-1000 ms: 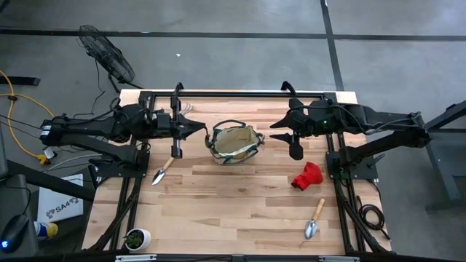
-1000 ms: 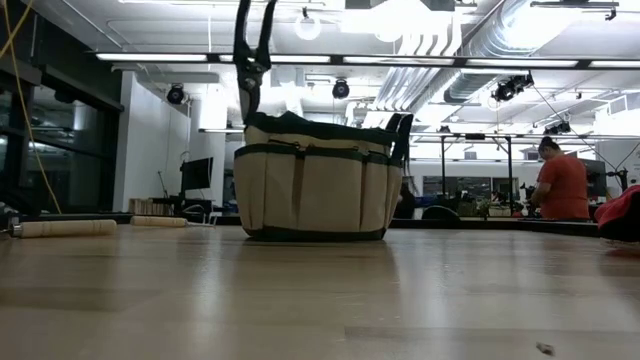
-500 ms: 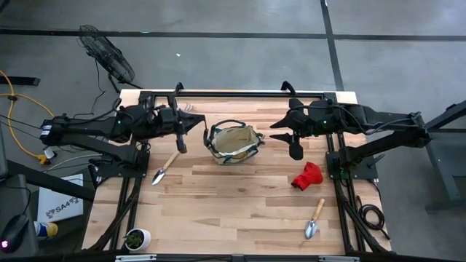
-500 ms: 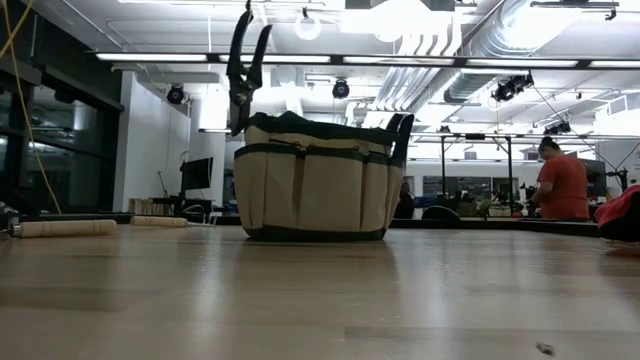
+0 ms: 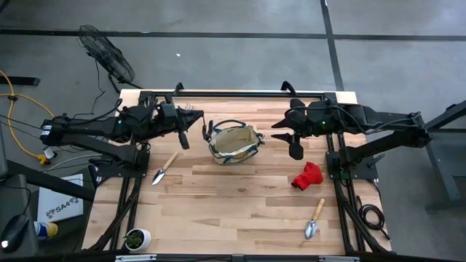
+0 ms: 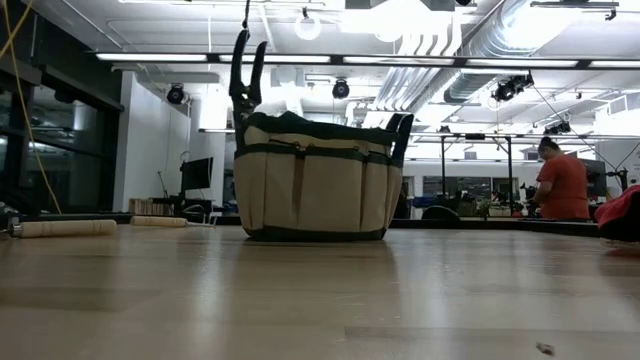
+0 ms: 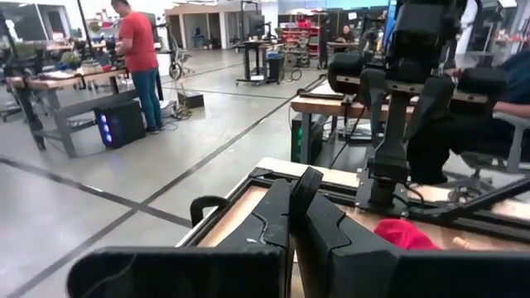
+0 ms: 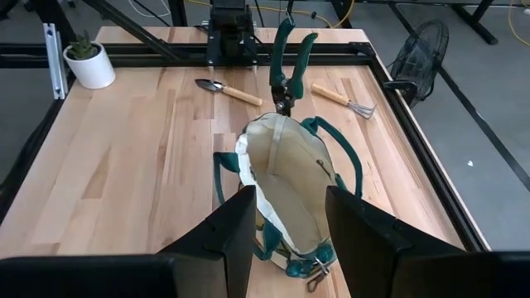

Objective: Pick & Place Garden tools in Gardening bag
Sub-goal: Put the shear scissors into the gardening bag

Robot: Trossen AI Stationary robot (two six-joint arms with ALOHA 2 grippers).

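High view: the gardening bag sits on the wooden bench near the middle of the far edge, a small beige canvas tote with dark green trim along its rim and base and dark green loop handles arching over its open mouth. From the low view its front shows a row of beige pockets topped with a green band, and the bag stands upright.

Pruning shears with dark green handles hang points-down just above the bag's left rim, handles spread in a V (the low view shows them rising over the bag's edge). The left gripper has its fingers clamped on these shears, just to the left of the bag.

The right gripper hovers just to the right of the bag, its fingers apart with nothing between them, pointing across the bag's opening.

A wooden-handled trowel lies on the bench toward the left edge, nearer than the left gripper. A second trowel lies toward the near right corner. A red glove lies crumpled near the right edge, between the right gripper and that second trowel. A wooden-handled hand rake lies near the far left corner, seen from the right wrist view. A small potted plant in a white pot stands at the near left corner.
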